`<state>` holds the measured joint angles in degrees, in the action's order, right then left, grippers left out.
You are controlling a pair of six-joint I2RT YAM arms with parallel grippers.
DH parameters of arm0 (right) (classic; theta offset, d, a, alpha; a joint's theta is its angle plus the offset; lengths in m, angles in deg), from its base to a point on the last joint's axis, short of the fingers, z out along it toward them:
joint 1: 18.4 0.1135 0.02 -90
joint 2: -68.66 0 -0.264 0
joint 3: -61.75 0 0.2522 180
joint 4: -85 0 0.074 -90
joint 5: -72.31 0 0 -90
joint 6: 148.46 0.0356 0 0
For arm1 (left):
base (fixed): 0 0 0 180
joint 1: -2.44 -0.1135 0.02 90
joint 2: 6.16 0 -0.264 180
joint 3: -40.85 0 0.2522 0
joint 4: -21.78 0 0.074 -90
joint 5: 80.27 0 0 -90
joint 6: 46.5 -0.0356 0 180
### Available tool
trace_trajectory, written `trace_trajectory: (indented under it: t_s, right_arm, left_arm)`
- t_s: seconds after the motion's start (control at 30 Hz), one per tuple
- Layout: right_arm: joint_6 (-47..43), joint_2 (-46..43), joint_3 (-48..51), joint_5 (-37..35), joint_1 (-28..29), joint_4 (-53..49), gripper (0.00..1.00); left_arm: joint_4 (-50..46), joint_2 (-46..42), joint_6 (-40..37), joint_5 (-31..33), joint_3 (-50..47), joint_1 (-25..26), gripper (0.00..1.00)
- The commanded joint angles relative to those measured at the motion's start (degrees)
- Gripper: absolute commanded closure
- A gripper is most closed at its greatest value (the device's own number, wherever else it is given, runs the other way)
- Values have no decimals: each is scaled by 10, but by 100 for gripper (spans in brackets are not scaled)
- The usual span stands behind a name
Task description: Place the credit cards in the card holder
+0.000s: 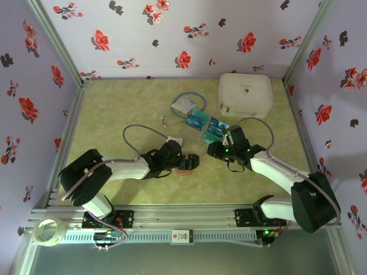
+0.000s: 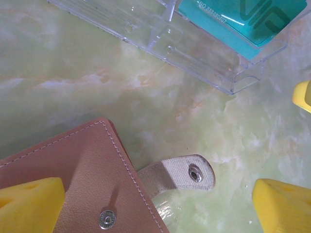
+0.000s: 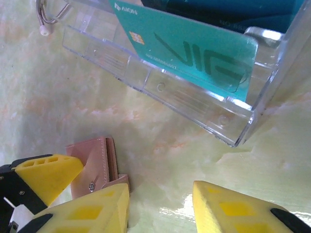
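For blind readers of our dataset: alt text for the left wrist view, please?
A reddish-brown card holder lies at lower left on a green marbled table, its snap strap unfastened beside it. The left tool has its yellow fingers wide apart at the bottom corners. Along the top, a clear plastic tray holds a teal credit card.

**Layout, Far Edge to Near**

The zip case (image 1: 245,94) sits near the far right corner of the table (image 1: 114,114). Left of it, by the middle of the far edge, lies the packet with looped tubing (image 1: 184,105). Just nearer, at mid-table, the credit cards (image 1: 209,127) stand in a rack (image 3: 160,87). The card holder (image 2: 73,179) lies nearer still, apart from the rack, its strap (image 2: 180,174) flat beside it. A roll of tape (image 1: 49,232) rests beyond the near left corner.
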<state>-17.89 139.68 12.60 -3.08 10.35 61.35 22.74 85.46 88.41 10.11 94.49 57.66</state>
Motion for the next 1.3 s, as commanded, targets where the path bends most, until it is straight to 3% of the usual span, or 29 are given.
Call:
trace_trajectory:
  t_s: [0.0,0.23,0.57,0.9,1.07,1.27]
  right_arm:
    - [9,-14,12,27,2,18,62]
    - [23,-17,-5,19,53,31,64]
    - [16,15,-62,-15,175,49,75]
    - [-37,122,-171,-18,279,33,85]
    - [-52,187,-208,-17,289,3,95]
    - [-53,161,-170,-39,270,-15,100]
  left_arm:
    - [-51,-29,-10,12,19,-7,1]
    - [-79,-70,-17,12,28,-35,0]
    - [-96,-114,-3,14,16,-82,0]
    - [-189,-209,25,29,-26,-225,0]
    - [-224,-238,11,28,-37,-250,0]
    - [-249,-233,-16,7,-32,-250,0]
